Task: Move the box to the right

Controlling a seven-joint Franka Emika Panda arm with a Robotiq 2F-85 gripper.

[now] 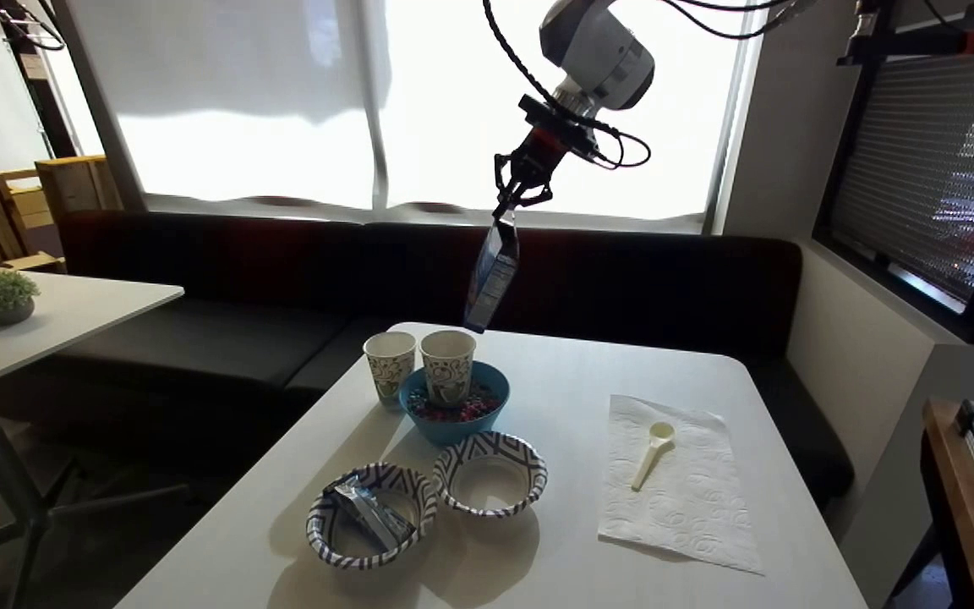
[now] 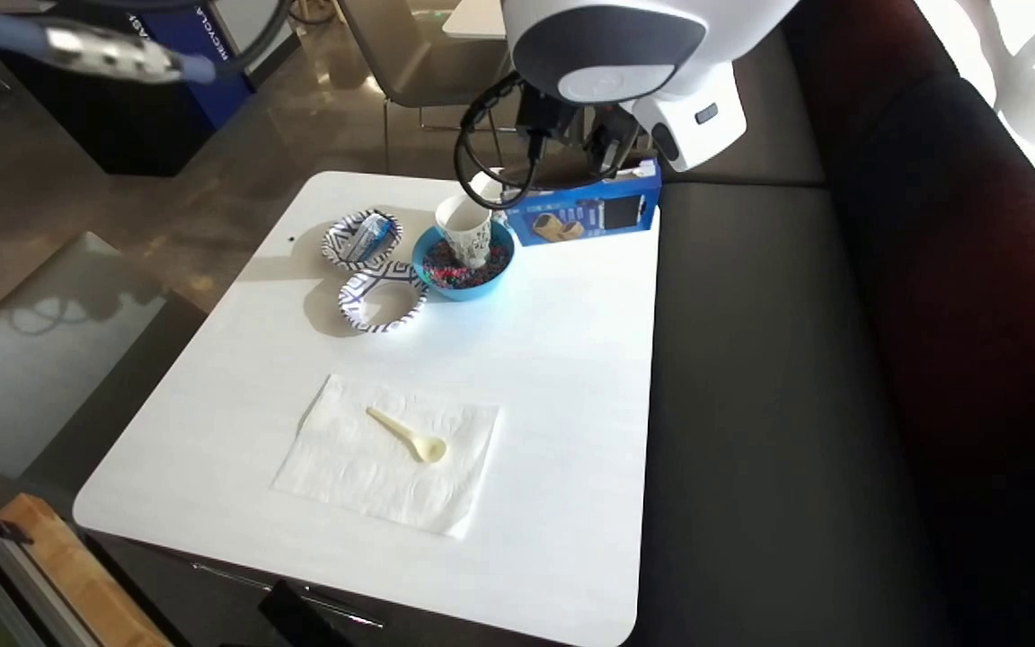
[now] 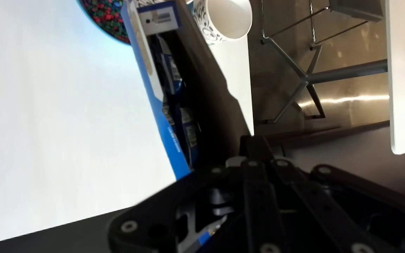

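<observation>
Your gripper [image 1: 504, 211] is closed, its fingers pinching the upper edge of the box [image 1: 492, 279], and as I can judge it holds nothing else. With this grip the box hangs tilted in the air in an exterior view, by the far edge of the white table [image 1: 571, 541], near the paper cups [image 1: 448, 370] and the blue bowl [image 1: 453, 430]; I see no contact with the table, but the lower end overlaps its edge there, so I cannot be fully sure. For the progress, I would say that you have the grasp and the lifting done, and the setting down is not yet done. What is left, in my judgement, is to carry the box to the right, away from the cups, then to lower it and to release it; how far is enough, the task does not tell
</observation>
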